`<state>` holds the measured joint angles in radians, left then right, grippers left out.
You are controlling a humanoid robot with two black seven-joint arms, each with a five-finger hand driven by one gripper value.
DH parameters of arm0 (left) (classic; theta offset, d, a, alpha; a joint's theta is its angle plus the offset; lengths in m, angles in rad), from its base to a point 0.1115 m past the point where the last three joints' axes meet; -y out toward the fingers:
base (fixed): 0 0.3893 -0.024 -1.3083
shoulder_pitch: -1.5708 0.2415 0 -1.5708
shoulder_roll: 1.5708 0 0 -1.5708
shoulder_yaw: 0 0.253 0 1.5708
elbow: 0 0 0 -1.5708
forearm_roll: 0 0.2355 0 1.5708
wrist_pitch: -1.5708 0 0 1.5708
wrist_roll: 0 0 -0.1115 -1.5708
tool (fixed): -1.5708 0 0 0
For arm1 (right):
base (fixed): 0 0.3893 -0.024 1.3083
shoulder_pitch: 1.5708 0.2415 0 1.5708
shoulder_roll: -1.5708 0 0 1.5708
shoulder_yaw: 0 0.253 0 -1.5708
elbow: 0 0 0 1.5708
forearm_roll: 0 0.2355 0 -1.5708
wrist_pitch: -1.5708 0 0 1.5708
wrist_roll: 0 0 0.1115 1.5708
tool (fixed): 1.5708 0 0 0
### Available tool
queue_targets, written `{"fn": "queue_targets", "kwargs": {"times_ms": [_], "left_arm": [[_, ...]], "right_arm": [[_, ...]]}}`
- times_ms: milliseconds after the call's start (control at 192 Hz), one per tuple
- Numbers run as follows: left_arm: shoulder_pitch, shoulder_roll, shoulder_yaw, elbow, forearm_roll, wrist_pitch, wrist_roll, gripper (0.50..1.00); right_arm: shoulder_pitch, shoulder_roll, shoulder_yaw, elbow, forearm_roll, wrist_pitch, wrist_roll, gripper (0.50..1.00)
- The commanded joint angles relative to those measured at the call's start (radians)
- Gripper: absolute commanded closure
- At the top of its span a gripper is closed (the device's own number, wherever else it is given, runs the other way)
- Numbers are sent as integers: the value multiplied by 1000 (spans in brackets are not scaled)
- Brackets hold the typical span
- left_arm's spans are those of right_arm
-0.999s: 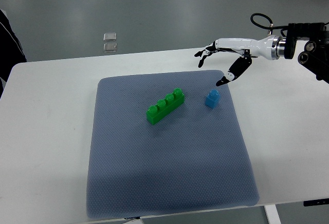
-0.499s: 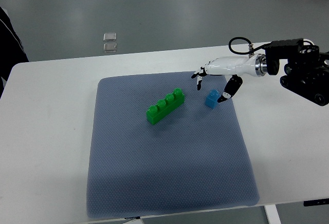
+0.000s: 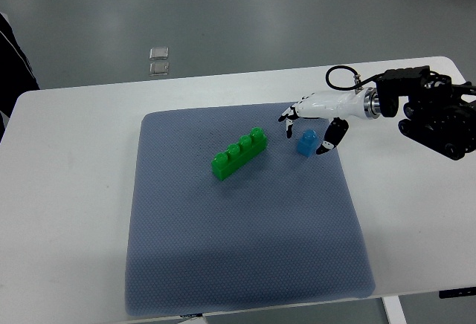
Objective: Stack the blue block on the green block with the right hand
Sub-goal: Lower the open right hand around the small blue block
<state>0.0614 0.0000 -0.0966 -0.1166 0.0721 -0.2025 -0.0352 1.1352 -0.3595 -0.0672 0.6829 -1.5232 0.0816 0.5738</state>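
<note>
The right hand hangs low over the blue block, fingers spread on the block's far-left side and thumb just right of it, clamped on nothing yet. This looks like the reach-to-grasp step: next the digits must close on the block, then lift and carry it left to the green block, which lies well apart, left of the blue one. Both rest on a grey-blue mat covering the white surface. Beyond the block's far side spreads grey floor.
</note>
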Motion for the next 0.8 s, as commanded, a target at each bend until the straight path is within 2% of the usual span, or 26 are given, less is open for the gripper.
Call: {"fn": "queue_targets", "kwargs": {"times_ms": [0,796], "left_arm": [[0,0,0,0,0,0,0,500],[0,0,0,0,0,0,0,500]], "right_arm": [[0,2,-23,-23,0,-31,0,581],[-9,4,-39,-23,2,-34,-3,589]]}}
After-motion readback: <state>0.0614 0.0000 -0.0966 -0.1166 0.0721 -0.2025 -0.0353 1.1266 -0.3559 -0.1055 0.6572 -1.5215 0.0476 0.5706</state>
